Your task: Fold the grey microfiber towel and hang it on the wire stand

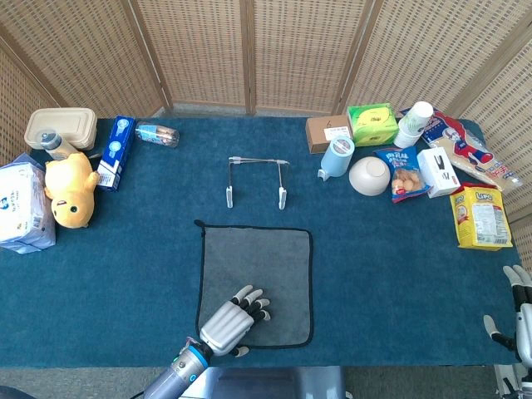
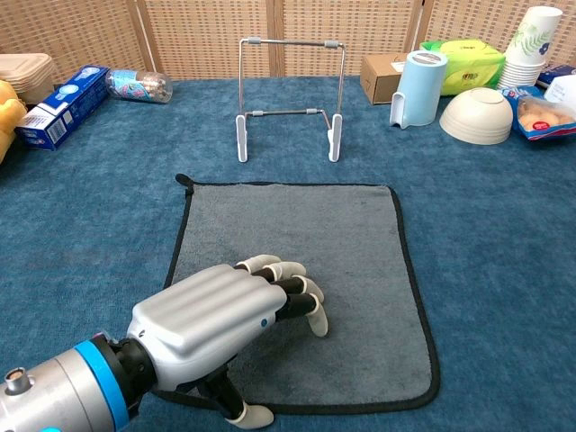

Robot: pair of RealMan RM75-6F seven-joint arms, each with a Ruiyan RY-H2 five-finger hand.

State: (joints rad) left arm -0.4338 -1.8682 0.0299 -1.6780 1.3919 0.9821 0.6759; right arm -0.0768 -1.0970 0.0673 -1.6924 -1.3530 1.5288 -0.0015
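A folding screen [image 1: 249, 50] of woven wicker panels in light wooden frames stands along the far edge of the table and angles in at both far corners. The table [image 1: 125, 274] is covered edge to edge in dark teal carpet-like cloth. Even, bright light falls across it, with only soft shadows.
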